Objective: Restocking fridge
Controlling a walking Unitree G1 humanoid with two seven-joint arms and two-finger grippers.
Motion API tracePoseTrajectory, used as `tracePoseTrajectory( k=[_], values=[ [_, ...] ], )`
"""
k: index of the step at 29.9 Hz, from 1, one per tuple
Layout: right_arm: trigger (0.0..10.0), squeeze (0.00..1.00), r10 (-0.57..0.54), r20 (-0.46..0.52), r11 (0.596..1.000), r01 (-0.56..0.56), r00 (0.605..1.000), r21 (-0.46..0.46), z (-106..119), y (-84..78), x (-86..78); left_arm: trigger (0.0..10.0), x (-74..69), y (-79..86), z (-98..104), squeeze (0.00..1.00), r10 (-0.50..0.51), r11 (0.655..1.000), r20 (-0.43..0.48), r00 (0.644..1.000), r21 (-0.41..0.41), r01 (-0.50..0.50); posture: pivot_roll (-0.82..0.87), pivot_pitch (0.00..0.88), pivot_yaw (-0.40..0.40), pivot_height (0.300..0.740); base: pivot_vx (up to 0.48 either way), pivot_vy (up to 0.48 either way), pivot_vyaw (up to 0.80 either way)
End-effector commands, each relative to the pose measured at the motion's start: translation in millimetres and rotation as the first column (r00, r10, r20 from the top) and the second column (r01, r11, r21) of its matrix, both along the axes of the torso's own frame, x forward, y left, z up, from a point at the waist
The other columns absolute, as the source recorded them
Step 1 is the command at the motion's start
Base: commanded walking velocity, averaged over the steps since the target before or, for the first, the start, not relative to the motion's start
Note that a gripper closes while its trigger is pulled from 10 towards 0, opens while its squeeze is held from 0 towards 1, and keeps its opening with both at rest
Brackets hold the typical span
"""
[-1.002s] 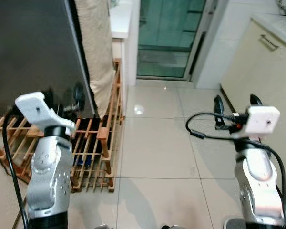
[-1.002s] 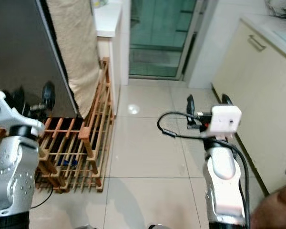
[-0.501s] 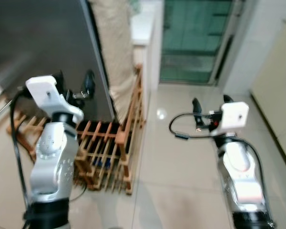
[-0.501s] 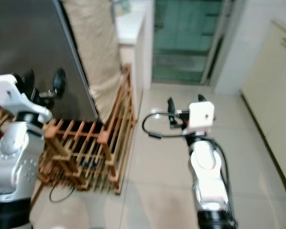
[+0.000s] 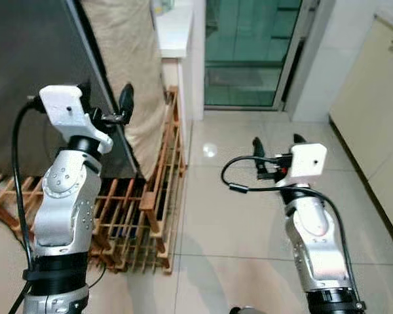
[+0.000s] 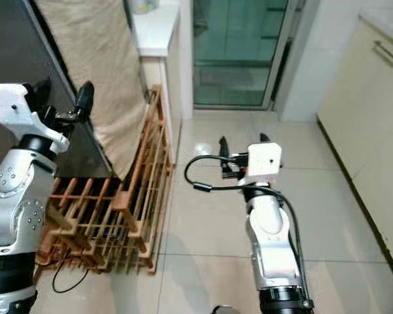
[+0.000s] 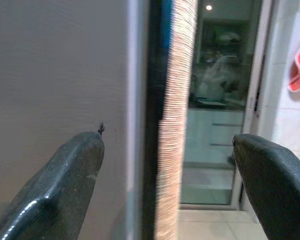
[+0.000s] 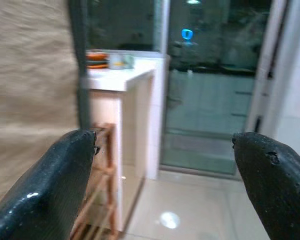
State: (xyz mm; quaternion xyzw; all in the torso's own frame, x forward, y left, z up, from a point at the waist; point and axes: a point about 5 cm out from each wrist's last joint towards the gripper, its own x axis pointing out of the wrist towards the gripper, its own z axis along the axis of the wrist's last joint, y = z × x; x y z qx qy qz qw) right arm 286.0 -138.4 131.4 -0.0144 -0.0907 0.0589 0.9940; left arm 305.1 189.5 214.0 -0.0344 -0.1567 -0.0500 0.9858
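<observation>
Left gripper (image 5: 106, 98) spread wide, raised against dark fridge door (image 5: 33, 72) edge. Right gripper (image 5: 276, 144) also spread, grasping nothing, well right of fridge door, above tiled floor (image 5: 223, 216).

Location type: domestic kitchen. Indicators: a tall dark fridge (image 5: 33, 78) (side hung with a beige cloth (image 5: 121, 59)) stands at left on a glossy tiled floor (image 5: 236, 196). A low wooden slatted rack (image 5: 144, 203) sits at its base. A white worktop (image 5: 173, 29) carries dishes and a container (image 8: 121, 61). Cream cabinets (image 5: 373, 98) with a bar handle (image 6: 386, 53) line the right. A glass sliding door (image 5: 249, 46) closes the far end.
</observation>
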Motion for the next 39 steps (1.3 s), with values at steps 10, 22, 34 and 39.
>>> tracePoseTrajectory(
  k=[10, 22, 34, 39],
  values=[
    [10.0, 0.00, 0.017, 0.005, 1.000, -0.017, 1.000, 0.001, 2.8, 2.0, 6.7, 10.0, 34.6, -9.7, -24.8, 0.00, 0.080, 0.997, -0.175, 0.981, 0.014, -0.079, -0.01, 0.000, 0.047, 0.740, 0.000, 0.000, 0.00],
    [10.0, 0.00, 0.005, -0.002, 1.000, -0.005, 1.000, -0.014, 1.0, -0.9, 1.1, 10.0, 50.6, -20.0, -23.8, 0.00, 0.064, 0.996, -0.187, 0.980, -0.051, -0.074, -0.07, 0.000, 0.077, 0.740, 0.000, 0.000, 0.00],
    [10.0, 0.00, 0.016, -0.027, 0.999, -0.017, 0.999, -0.031, -1.8, -3.1, -3.6, 10.0, 70.1, -54.1, -20.7, 0.00, -0.086, 0.993, -0.190, 0.978, -0.095, 0.069, -0.12, 0.000, 0.092, 0.740, 0.000, 0.000, 0.00],
    [10.0, 0.00, 0.018, -0.035, 0.999, -0.020, 0.999, -0.041, -2.7, -2.7, -1.1, 10.0, 83.4, -106.4, -22.6, 0.00, -0.312, 0.950, -0.228, 0.922, -0.070, 0.304, -0.16, 0.000, 0.108, 0.740, 0.000, 0.000, 0.00]
  ],
)
